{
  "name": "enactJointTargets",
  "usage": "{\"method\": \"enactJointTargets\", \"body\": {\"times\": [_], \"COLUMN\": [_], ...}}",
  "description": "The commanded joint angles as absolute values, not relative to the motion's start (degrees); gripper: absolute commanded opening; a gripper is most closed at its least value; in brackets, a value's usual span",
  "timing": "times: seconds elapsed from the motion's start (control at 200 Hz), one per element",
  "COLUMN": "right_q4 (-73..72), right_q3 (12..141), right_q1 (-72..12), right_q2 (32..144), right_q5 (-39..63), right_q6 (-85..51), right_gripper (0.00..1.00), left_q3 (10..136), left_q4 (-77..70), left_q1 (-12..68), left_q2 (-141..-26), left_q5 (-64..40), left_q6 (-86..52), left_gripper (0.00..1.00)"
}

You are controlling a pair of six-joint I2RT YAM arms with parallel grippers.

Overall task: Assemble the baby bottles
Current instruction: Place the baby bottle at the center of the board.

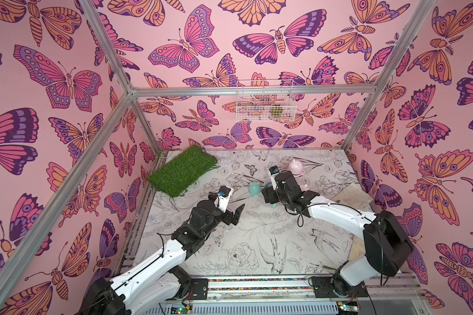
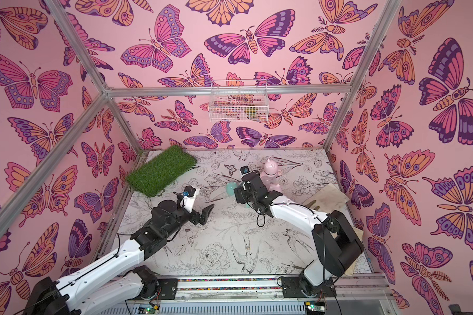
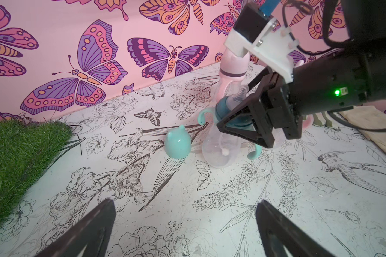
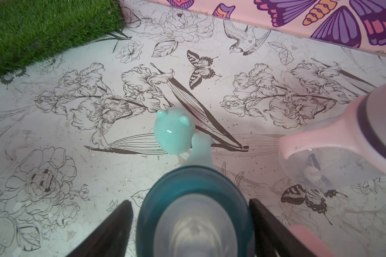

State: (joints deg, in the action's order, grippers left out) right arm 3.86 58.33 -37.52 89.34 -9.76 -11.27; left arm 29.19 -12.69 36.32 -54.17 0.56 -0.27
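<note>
A clear baby bottle [image 3: 218, 149] with a teal collar [image 4: 194, 184] and teal handles [image 1: 275, 205] stands upright mid-table. My right gripper [image 4: 189, 201] straddles the collar from above, open, with a thin gap showing beside each finger. A teal eared cap [image 1: 254, 188] [image 2: 231, 188] [image 3: 177, 144] [image 4: 174, 131] sits on the table just left of that bottle. Behind it stands a capped pink bottle [image 1: 295, 167] [image 2: 271, 169] [image 3: 232, 66]. My left gripper [image 1: 238, 215] [image 3: 185, 203] hovers open and empty over bare table, nearer the front.
A green grass mat [image 1: 182, 170] lies at the back left corner. A beige cloth [image 1: 352, 195] lies along the right wall. A white wire basket [image 1: 265, 101] hangs on the back wall. A pink part [image 4: 310, 240] sits close by my right finger.
</note>
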Motion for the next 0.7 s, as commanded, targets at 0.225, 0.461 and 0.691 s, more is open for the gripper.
{"method": "enactJointTargets", "body": {"times": [0.225, 0.461, 0.691], "right_q4": [10.8, 14.9, 20.4], "right_q3": [64.7, 68.6, 72.3], "right_q1": [-37.3, -37.2, -37.2], "right_q2": [85.6, 79.8, 73.6], "right_q5": [-7.5, -7.4, -8.8], "right_q6": [-8.8, -7.0, -8.8], "right_gripper": [0.92, 0.94, 0.94], "left_q3": [31.0, 38.3, 48.2], "left_q4": [-19.1, -19.7, -19.6], "left_q1": [33.0, 28.2, 28.1], "left_q2": [-61.3, -74.8, -89.0], "left_q5": [-1.6, -5.7, -8.5], "left_q6": [-2.6, -5.3, -6.8], "left_gripper": [1.0, 1.0, 1.0]}}
